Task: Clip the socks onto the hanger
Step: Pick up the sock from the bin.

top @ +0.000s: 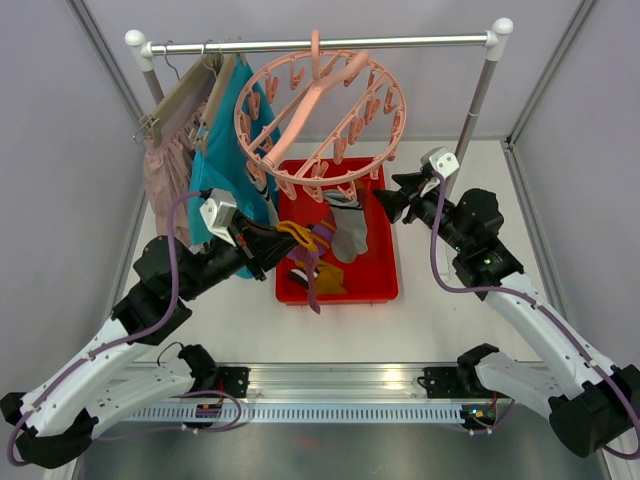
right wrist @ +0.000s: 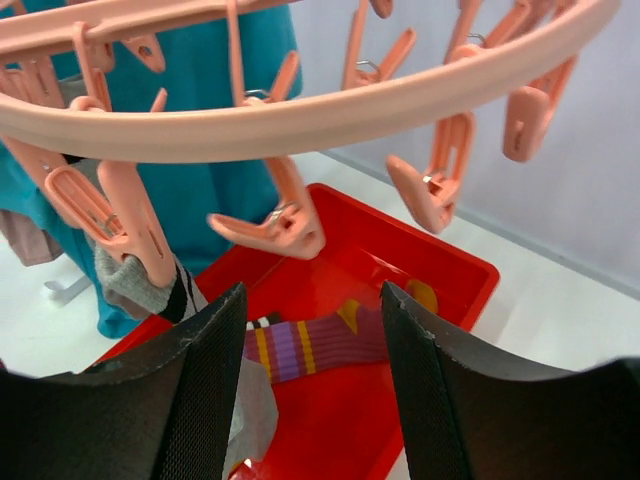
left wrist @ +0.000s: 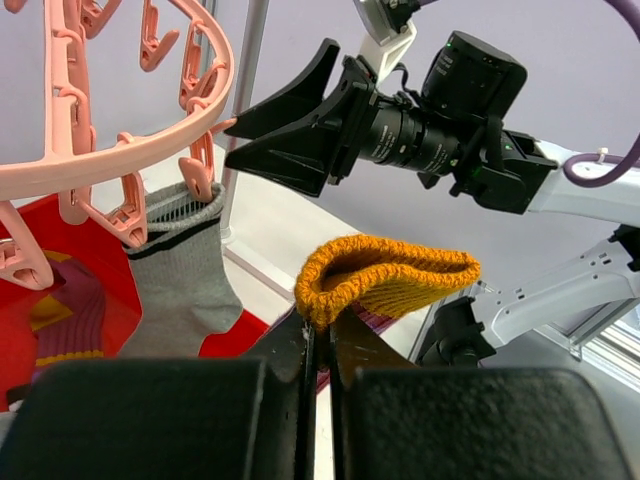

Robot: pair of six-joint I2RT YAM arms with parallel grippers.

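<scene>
The salmon-pink ring hanger [top: 320, 115] hangs from the rail over the red bin [top: 385, 285]. A grey sock [left wrist: 180, 280] with a dark-striped cuff is held in one of its clips [left wrist: 125, 215]. My left gripper [left wrist: 322, 335] is shut on the mustard-yellow cuff of a sock [left wrist: 390, 280], and its purple body dangles over the bin [top: 315, 275]. My right gripper [right wrist: 312, 292] stands open just below the ring's near-right edge [right wrist: 300, 120], with nothing between its fingers. Under it hang empty clips [right wrist: 280, 225]. A purple striped sock [right wrist: 320, 345] lies in the bin.
A teal garment [top: 225, 150] and a pale pink garment [top: 165, 175] hang on slim hangers at the left of the rail [top: 320, 44]. The rail's right post [top: 480, 90] stands just behind my right arm. The two grippers are well apart, the left in front of the ring and the right at its right side.
</scene>
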